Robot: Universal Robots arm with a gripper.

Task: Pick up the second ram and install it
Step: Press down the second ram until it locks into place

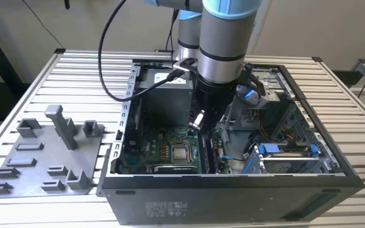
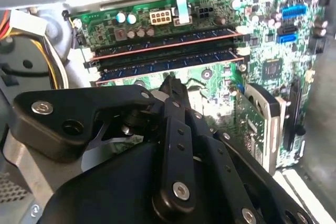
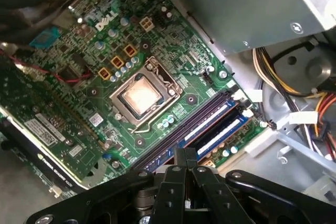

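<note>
Slatted metal table [image 1: 55, 71] carries an open computer case [image 1: 233, 190] in the exterior view; the arm reaches down inside. In the second wrist view, the second ram [image 2: 168, 59] seems seated in its motherboard [image 2: 262, 40] slot. In the first wrist view, the gripper [image 3: 185, 156] fingers are pressed together, empty, above the sticks.

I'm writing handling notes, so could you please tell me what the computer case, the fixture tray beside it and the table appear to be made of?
The computer case looks like painted sheet metal: dark matte outside, bare grey inside with thin folded edges. The fixture tray seems to be matte grey plastic, possibly printed, with blocky uniform posts. The table appears to be slotted aluminium profile, silvery and ribbed.
</note>
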